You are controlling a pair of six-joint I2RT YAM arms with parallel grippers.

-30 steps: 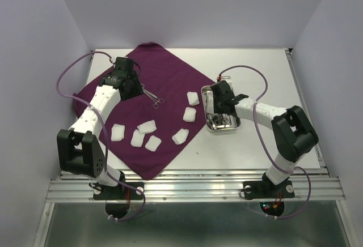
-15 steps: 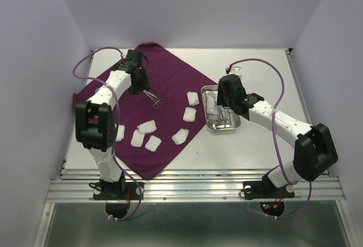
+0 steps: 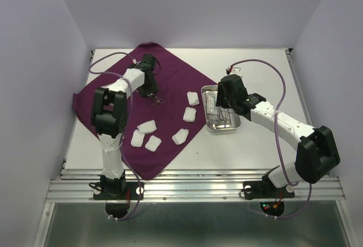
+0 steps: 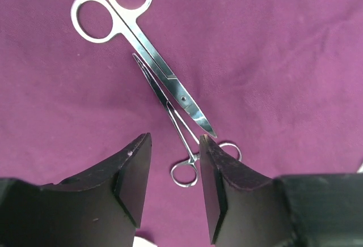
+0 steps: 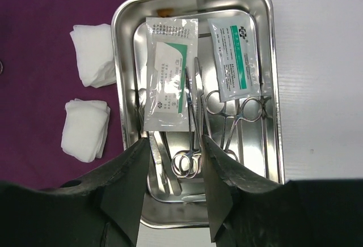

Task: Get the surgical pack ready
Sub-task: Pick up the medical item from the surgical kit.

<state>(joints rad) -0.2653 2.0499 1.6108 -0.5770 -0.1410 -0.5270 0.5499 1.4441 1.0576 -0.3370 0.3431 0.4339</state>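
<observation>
The pack is only partly laid out: the purple cloth (image 3: 170,71) is spread on the worktop (image 3: 255,65) with gauze pads (image 3: 189,114) scattered over it, and the steel tray (image 5: 274,88) sits at its right corner. The left gripper (image 4: 174,184) hovers low over the cloth, its jaws apart and empty, astride one finger ring of the thin forceps (image 4: 170,116). The scissors (image 4: 142,49) lie alongside those forceps and touch them, so closing and lifting here would likely drag or flip the scissors. A pinch that lands too low could also catch a fold of the soft cloth and pull the whole spread askew. The right gripper (image 5: 176,190), its jaws likewise apart and holding nothing, hangs over the near end of the tray. There the ring-handled instruments (image 5: 232,116) lie crowded together, partly under two sealed packets (image 5: 167,71). A grasp there may catch two handles at once or snag a packet edge. The light tray could also slide on the smooth worktop if it is nudged.
</observation>
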